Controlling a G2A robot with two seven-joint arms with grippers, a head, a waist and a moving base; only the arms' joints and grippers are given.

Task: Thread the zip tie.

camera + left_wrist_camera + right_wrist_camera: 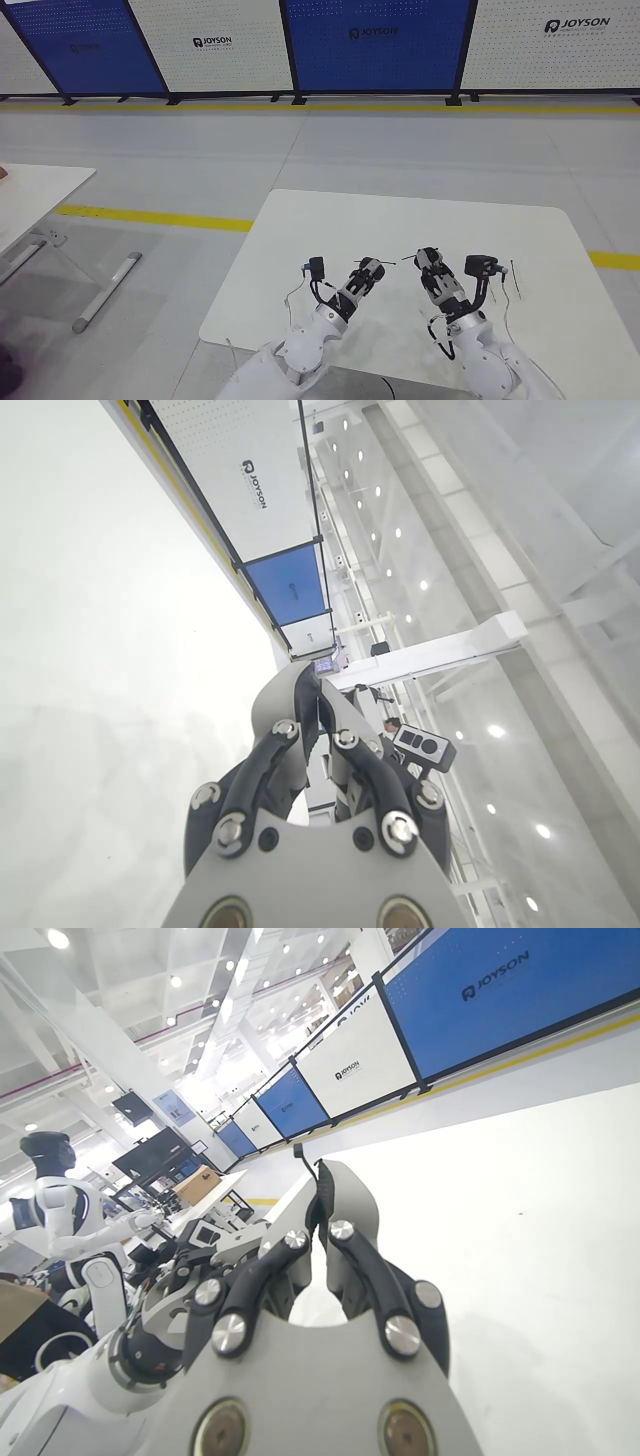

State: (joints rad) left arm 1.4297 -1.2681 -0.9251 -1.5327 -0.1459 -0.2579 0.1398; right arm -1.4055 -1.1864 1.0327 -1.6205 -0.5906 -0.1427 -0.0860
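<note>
- Black plastic zip tie: a thin strip whose small square head pokes out just beyond the tips of the right claw, held up clear of the table.
- The right claw's black-padded fingers are pressed together on the strip, pinching it just below the head. Gripping so near the end probably makes the floppy head a steady target for threading.
- From above, the zip tie juts left out of the right claw into the gap toward the left claw. The two claws are near each other but apart.
- The left claw is also pressed together at the tips. It pinches a thin black strip, probably the tie's tail.
- Both claws hover over the near middle of the flat white rectangular table, probably so that neither end of the tie snags on the surface.
</note>
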